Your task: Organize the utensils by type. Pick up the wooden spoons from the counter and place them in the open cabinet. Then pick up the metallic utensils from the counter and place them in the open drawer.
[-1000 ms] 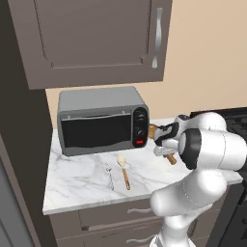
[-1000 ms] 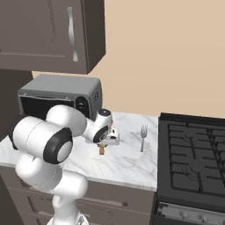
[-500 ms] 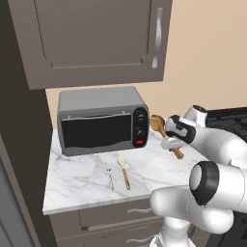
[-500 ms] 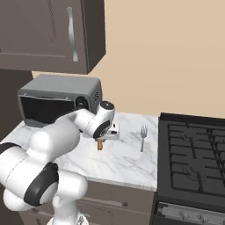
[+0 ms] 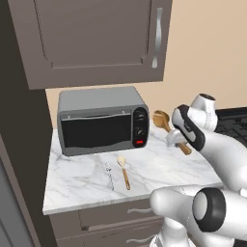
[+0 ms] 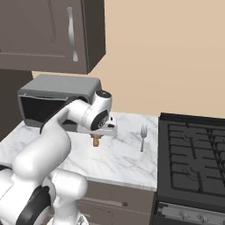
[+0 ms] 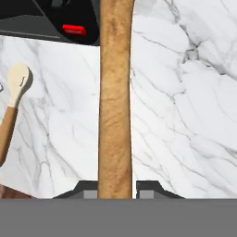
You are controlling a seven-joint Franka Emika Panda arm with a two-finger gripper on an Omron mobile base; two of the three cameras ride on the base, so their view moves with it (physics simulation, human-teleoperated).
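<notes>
So the gripper (image 7: 115, 190) pinches the longer wooden spoon (image 5: 170, 130) by its handle, jaws pressed on both sides of the shaft, lifted over the counter (image 5: 159, 166) with the brown bowl out ahead of the fingers, toward the toaster oven (image 5: 101, 120). Shorter wooden spoon (image 5: 123, 171) lies flat on the marble off to the hand's left, a thin metal utensil (image 5: 109, 174) just beyond it. A fork (image 6: 142, 136) lies on the counter on the hand's other side, near the stove (image 6: 193, 162).

A beige wall (image 6: 167, 57) fills the upper right, grey-brown upper cabinets (image 5: 96, 38) hang upper left — a black stove (image 6: 193, 162) sits lower right, a grey toaster oven (image 5: 99, 120) mid-left.
</notes>
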